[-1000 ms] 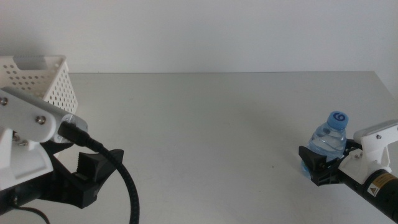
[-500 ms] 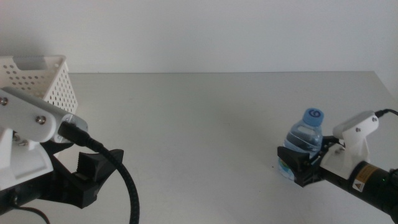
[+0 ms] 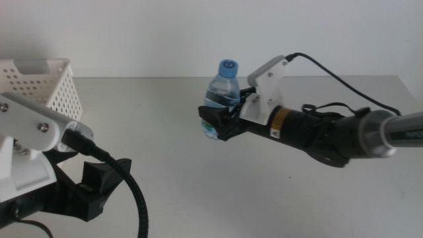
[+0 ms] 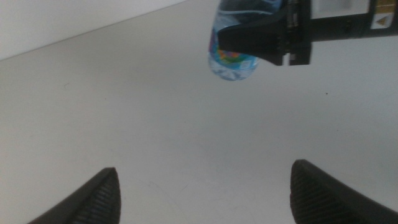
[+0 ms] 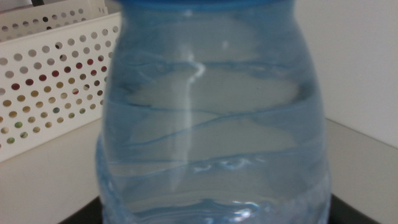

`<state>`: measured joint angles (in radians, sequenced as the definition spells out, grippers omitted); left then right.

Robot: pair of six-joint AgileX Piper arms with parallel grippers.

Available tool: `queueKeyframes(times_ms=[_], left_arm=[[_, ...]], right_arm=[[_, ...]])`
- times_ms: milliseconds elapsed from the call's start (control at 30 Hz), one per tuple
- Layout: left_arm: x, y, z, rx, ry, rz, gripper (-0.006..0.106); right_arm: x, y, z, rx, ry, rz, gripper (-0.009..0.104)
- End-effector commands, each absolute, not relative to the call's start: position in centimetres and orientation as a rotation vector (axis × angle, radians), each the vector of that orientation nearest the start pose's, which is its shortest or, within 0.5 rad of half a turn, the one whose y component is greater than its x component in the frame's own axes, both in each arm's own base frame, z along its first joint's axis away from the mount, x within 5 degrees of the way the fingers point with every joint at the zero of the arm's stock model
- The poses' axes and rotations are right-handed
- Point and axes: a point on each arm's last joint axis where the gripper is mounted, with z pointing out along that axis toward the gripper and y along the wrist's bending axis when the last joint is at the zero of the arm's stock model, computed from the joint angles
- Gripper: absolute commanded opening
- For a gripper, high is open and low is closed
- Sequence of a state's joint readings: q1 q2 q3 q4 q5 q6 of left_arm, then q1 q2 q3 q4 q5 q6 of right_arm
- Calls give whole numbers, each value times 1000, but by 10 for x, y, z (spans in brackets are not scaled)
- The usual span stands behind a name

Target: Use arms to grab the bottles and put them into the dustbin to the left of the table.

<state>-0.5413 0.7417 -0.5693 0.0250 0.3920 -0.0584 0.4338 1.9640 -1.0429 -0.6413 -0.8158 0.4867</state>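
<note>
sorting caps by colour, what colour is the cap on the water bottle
Blue. The water bottle cap shows best in the middle view, held by the right gripper.

The dustbin [image 3: 41, 86] is running off the middle view's left edge, its lower part hiding behind the left arm's white housing [image 3: 26, 142]. The right gripper [image 3: 221, 122] is covering the water bottle's [image 3: 220, 99] lower body. In the right wrist view the bottle is overfilling the picture, cap and base cropped away.
</note>
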Motion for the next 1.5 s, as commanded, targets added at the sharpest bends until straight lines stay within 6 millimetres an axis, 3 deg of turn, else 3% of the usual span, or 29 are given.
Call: queueKeyframes(times_ms=[0, 233, 467, 667, 733, 867, 1033, 1233, 1467], left_arm=[[131, -79, 316, 485, 1908, -386, 94], [131, -79, 316, 485, 1908, -386, 94], [131, -79, 316, 485, 1908, -386, 94], [131, -79, 316, 485, 1908, -386, 94], [131, -79, 316, 485, 1908, -386, 94], [131, -79, 316, 485, 1908, -386, 94], [131, -79, 316, 485, 1908, -386, 94], [131, -79, 316, 485, 1908, -386, 94], [131, -79, 316, 485, 1908, -386, 94]], right_arm=[[369, 233, 230, -656, 1402, 820, -1], [401, 289, 216, -806, 1387, 813, -1], [408, 307, 202, -893, 1373, 788, -1], [408, 308, 196, -905, 1381, 791, 6], [408, 308, 196, -905, 1380, 792, 21], [406, 309, 195, -910, 1394, 810, 61], [403, 310, 199, -904, 1399, 836, 93], [389, 300, 224, -846, 1447, 904, 94], [354, 259, 260, -839, 1468, 822, 94]])
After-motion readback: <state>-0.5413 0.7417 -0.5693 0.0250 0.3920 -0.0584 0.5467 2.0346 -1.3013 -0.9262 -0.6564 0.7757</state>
